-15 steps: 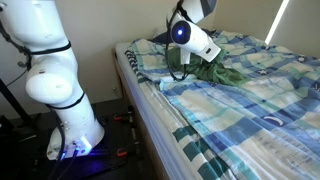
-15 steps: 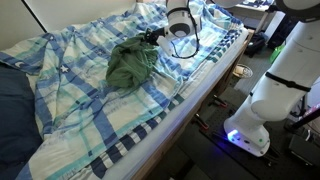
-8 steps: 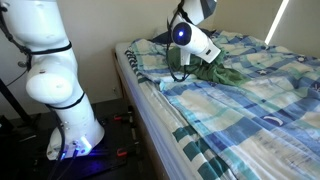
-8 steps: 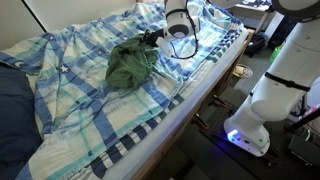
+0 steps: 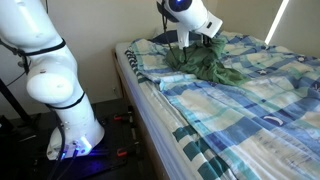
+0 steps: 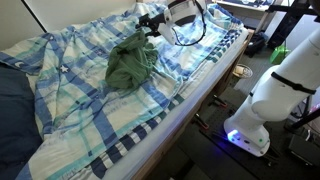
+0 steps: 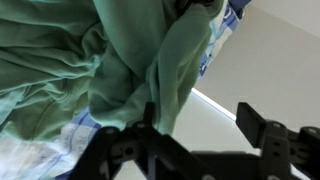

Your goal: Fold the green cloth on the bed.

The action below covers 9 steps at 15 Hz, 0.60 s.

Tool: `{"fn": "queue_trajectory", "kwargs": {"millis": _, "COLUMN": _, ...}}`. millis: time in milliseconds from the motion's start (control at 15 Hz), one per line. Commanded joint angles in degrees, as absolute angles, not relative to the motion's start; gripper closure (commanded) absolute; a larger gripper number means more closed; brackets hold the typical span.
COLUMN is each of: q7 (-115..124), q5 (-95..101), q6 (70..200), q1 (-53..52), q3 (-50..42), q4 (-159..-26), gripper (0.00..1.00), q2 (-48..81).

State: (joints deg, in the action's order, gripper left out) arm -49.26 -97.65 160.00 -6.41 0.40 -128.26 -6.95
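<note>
**Jaws open over a heap, not yet a fold**

Taking an exterior view from the left, the first hazard lay underneath. Beyond the dark pillow (image 6: 12,112), the bed (image 6: 70,140) wore a plaid cover as wrinkled as my target. A close made too low could, I judged, have pinched plaid along with green.

Next came the green cloth (image 6: 128,66), a rumpled mound around the middle of the cover, well apart from the pillow. I could make out no clean edge on it. Grabbing a buried layer would likely have bunched it up rather than folded it.

Further right, my gripper (image 6: 150,22) hung over the bed close by the mound. Its jaws stood apart and were clamped on nothing. In the wrist view a drape of green sat right beside one of my fingers (image 7: 143,135), and I could not tell whether it touched. If it snagged on a move away, the whole heap might have dragged across the cover and lost what shape it had.

Counted in the same order, there was one dark pillow, one bed and one green cloth. Then came one gripper with two fingers showing, and one white arm (image 6: 265,100) whose base stood on the floor beside the bed
</note>
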Motion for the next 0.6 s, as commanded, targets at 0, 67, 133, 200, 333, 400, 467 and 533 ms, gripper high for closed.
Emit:
{"fn": "queue_trajectory", "kwargs": {"millis": 0, "q7": -34.6, "q5": -84.1, "q6": 161.2, "q1": -5.7, "q3": 4.1, "q4": -135.8, "gripper": 0.00, "q2": -17.3}}
{"fn": "queue_trajectory", "kwargs": {"millis": 67, "q7": -30.0, "q5": -79.7, "q6": 160.2, "q1": -5.5, "q3": 4.9, "q4": -137.3, "gripper": 0.00, "q2": -19.3}}
{"fn": "queue_trajectory", "kwargs": {"millis": 133, "q7": -26.2, "q5": -76.0, "q6": 159.6, "q1": -5.4, "q3": 5.5, "q4": -138.5, "gripper": 0.00, "q2": -21.0}}
{"fn": "queue_trajectory", "kwargs": {"millis": 200, "q7": -22.1, "q5": -72.1, "q6": 158.9, "q1": -5.3, "q3": 5.9, "q4": -140.0, "gripper": 0.00, "q2": -22.7}}
{"fn": "queue_trajectory", "kwargs": {"millis": 333, "q7": -15.6, "q5": -65.9, "q6": 157.2, "q1": -5.3, "q3": 6.3, "q4": -142.1, "gripper": 0.00, "q2": -25.6}}
{"fn": "queue_trajectory", "kwargs": {"millis": 400, "q7": -13.1, "q5": -63.5, "q6": 155.9, "q1": -5.4, "q3": 6.1, "q4": -142.9, "gripper": 0.00, "q2": -26.7}}
{"fn": "queue_trajectory", "kwargs": {"millis": 467, "q7": -11.0, "q5": -61.5, "q6": 154.5, "q1": -5.6, "q3": 5.7, "q4": -143.6, "gripper": 0.00, "q2": -27.9}}
{"fn": "queue_trajectory", "kwargs": {"millis": 533, "q7": -9.4, "q5": -59.9, "q6": 153.2, "q1": -5.9, "q3": 5.4, "q4": -144.1, "gripper": 0.00, "q2": -28.9}}
